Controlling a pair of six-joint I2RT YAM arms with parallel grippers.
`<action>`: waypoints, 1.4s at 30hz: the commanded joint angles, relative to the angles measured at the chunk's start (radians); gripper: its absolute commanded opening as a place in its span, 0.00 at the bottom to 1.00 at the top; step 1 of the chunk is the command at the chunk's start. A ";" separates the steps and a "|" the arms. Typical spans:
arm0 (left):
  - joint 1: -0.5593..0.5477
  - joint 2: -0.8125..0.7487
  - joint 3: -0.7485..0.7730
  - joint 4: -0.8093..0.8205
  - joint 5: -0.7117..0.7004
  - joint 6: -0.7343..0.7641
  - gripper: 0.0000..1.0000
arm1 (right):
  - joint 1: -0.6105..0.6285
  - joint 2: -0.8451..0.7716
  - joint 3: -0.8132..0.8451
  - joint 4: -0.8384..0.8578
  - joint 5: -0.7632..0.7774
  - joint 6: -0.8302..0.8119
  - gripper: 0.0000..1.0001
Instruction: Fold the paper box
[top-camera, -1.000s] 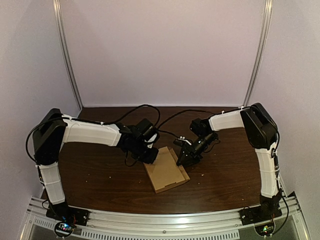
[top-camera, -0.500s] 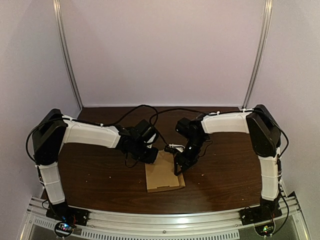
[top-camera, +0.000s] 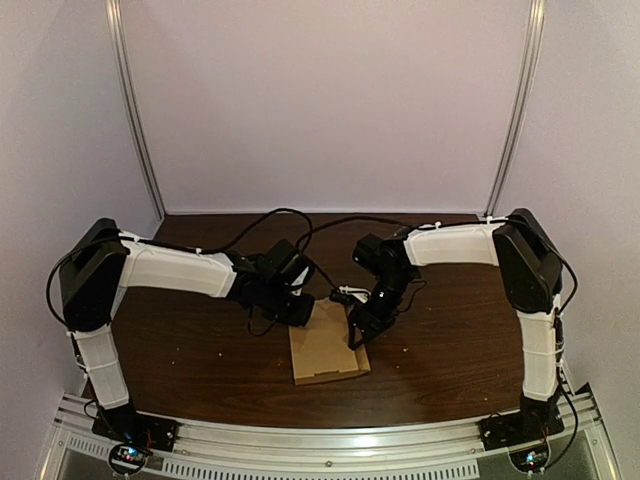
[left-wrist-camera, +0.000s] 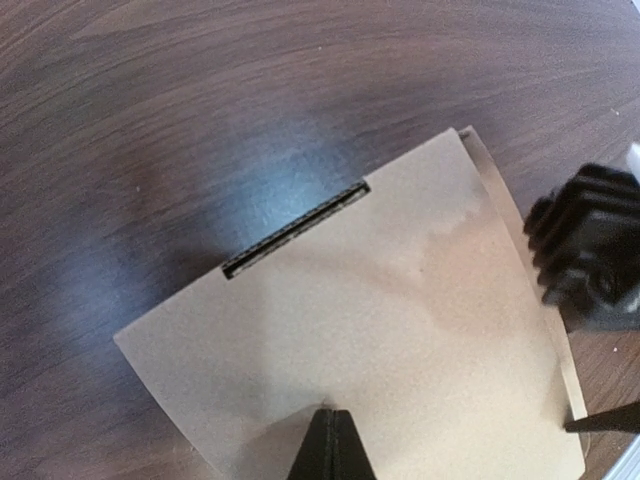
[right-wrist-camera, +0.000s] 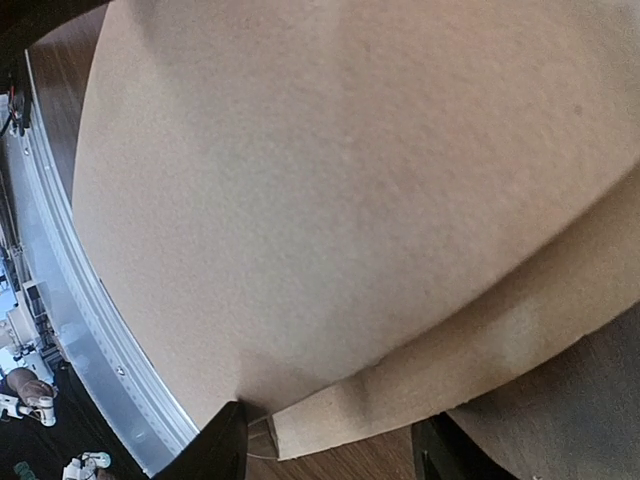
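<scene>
Across the desk (top-camera: 200, 360) your right arm (top-camera: 450, 243) has swung in and the paper box (top-camera: 325, 345) has turned square since a second ago, lying mid-front between the arms, seemingly still mostly unfolded, its side flap (right-wrist-camera: 450, 370) between your spread right fingers (right-wrist-camera: 225, 445), left fingers (left-wrist-camera: 320, 455) pressed together atop it.

paper box (top-camera: 322, 352) on table (top-camera: 200, 350) | between left end effector (top-camera: 303, 315), right end effector (top-camera: 357, 335)
</scene>
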 joint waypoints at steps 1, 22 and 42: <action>-0.013 -0.102 -0.019 -0.073 -0.039 0.028 0.00 | -0.032 0.000 -0.020 0.066 -0.068 -0.019 0.56; -0.020 -0.203 -0.190 -0.031 -0.105 -0.139 0.00 | -0.084 0.096 -0.007 0.074 -0.210 0.002 1.00; -0.054 0.055 -0.165 0.175 0.068 -0.167 0.00 | -0.061 0.120 0.050 0.027 -0.181 0.011 1.00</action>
